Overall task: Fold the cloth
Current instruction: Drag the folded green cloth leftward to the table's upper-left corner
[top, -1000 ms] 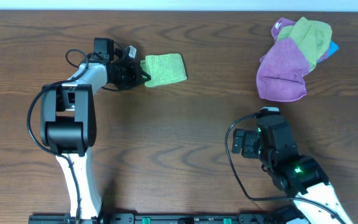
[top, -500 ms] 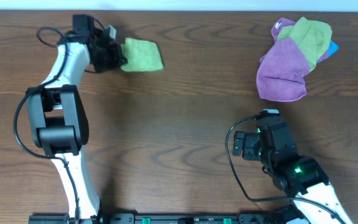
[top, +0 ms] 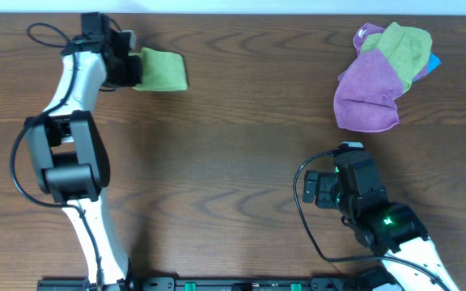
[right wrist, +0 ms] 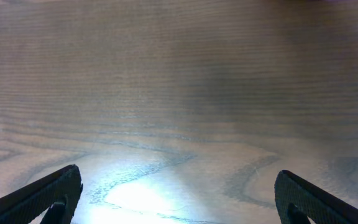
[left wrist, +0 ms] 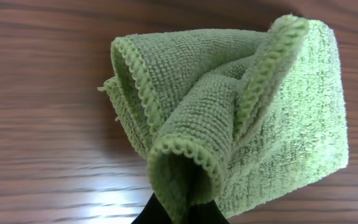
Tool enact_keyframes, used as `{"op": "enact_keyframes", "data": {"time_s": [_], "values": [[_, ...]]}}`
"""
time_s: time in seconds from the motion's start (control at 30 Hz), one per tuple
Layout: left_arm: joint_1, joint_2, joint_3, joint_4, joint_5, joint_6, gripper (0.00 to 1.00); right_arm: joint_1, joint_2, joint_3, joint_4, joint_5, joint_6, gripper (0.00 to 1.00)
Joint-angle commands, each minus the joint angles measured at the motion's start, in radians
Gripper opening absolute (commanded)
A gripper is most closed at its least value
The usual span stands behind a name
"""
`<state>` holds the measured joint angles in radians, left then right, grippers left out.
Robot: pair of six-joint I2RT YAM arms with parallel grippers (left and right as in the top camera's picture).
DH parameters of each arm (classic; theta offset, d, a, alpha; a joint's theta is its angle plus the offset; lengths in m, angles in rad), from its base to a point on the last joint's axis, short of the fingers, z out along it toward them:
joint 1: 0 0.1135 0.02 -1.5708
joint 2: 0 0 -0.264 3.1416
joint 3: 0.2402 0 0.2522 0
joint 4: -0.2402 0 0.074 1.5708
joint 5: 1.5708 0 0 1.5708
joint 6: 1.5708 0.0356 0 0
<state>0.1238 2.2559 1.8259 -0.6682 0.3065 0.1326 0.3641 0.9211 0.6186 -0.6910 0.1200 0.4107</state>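
The cloth (top: pixel 163 71) lies well to the left of the bunched purple-and-green pile (top: pixel 370 89), level with it along the far side of the table (top: pixel 233 162), and is already reduced to a small layered packet. The left gripper (top: pixel 138 70) is closed on the packet's edge farthest from the pile. The right gripper (right wrist: pixel 178 190) sits nearer the robot than the pile, with its fingers spread wide and nothing between them. Judgement: folding is largely done and the step in hand is moving the packet left, toward the far left corner. The next move calls for laying it flat and pressing the layers together before letting go, since they look likely to spring apart. The overhead view gives the layout and the gap to the pile, but shows the cloth only as a tidy rectangle. The left wrist view shows that the hemmed edges gape, one fold stands up in a loop, and the dark fingertips pinch several layers. It cannot be told whether the cloth rests fully on the wood. The right wrist view shows bare wood only.
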Motion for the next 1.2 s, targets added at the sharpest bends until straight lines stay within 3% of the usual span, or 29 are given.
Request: {"op": "enact_keyframes", "data": {"time_s": [0.0, 0.43, 0.57, 1.0, 1.17], "values": [[0.055, 0.013, 0.035, 0.002, -0.027, 0.031, 0.05, 0.003, 0.000, -0.004, -0.001, -0.020, 0.016, 0.99], [0.139, 0.013, 0.051, 0.124, -0.029, 0.078, 0.05, 0.003, 0.000, -0.004, -0.001, -0.058, 0.016, 0.99], [0.141, 0.023, 0.053, 0.178, -0.089, 0.086, 0.05, 0.003, 0.000, -0.004, -0.001, -0.058, 0.016, 0.99], [0.176, 0.171, 0.193, 0.150, -0.131, 0.105, 0.06, 0.003, 0.000, -0.004, -0.001, -0.092, 0.016, 0.99], [0.190, 0.174, 0.194, 0.189, -0.139, 0.173, 0.05, 0.003, 0.000, -0.004, -0.001, -0.091, 0.015, 0.99]]}}
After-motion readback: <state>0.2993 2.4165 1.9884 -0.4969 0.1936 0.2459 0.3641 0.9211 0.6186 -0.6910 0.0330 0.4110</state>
